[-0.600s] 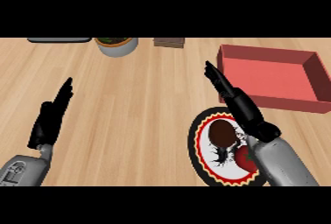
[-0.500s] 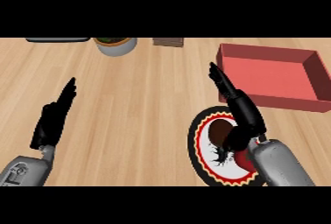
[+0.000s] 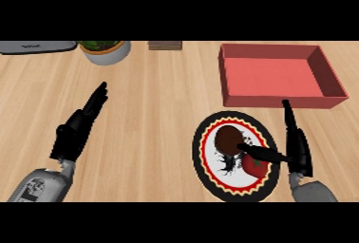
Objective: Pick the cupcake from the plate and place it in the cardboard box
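Observation:
A dark brown cupcake and a separate red thing lie on a round plate (image 3: 210,166) that has a red, yellow and black rim. My right hand (image 3: 297,151) stands at the plate's right edge, open, with straight fingers pointing away from me. Its thumb (image 3: 261,153) reaches left across the red thing and hides part of it. The red open box (image 3: 279,98) sits just beyond the plate, with nothing inside. At the left, my left hand (image 3: 73,132) rests open, well away from the plate.
A potted plant (image 3: 105,50) stands at the back left, beside a grey flat object (image 3: 35,47). A small brown block (image 3: 165,45) lies at the back middle. Bare wooden counter (image 3: 154,118) spreads between my hands.
My right hand has moved right and nearer to me, from over the plate's far right side to its right edge, with the thumb now across the red thing. The left hand has moved right.

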### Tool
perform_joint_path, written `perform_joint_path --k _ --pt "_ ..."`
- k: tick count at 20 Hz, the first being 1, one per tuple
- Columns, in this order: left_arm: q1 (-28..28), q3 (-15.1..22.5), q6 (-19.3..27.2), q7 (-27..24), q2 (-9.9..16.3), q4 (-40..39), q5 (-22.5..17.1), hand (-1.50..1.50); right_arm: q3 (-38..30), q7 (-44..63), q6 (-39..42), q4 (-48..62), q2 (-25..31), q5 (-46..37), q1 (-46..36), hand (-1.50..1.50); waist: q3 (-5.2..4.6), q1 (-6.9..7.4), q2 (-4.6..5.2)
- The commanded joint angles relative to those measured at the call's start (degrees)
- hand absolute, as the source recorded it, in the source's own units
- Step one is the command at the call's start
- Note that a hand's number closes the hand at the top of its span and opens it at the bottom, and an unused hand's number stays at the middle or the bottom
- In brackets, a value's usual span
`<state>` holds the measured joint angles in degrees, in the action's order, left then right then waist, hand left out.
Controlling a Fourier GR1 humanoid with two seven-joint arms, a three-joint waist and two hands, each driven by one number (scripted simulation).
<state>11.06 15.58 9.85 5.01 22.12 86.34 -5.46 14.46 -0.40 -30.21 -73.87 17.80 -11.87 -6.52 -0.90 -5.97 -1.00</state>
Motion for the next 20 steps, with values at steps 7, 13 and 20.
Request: perform_joint_path --k 7,13,20 --pt "-0.02 2.07 -3.6 -0.96 -0.95 1.43 -1.57 0.0 8.66 21.48 -13.85 -1.54 5.29 -31.89 7.66 -1.5 -0.24 2.31 -0.17" --pt "1.14 2.87 -3.34 -0.25 -1.69 1.87 -0.8 0.0 13.94 38.69 -0.98 -11.01 2.12 -40.38 8.58 -1.5 -0.06 3.15 -0.13" --pt "1.07 3.73 -4.32 -1.17 -3.06 1.41 -1.06 0.0 19.42 63.85 19.92 -27.39 -5.0 -47.26 4.75 -1.5 0.4 4.65 0.26"
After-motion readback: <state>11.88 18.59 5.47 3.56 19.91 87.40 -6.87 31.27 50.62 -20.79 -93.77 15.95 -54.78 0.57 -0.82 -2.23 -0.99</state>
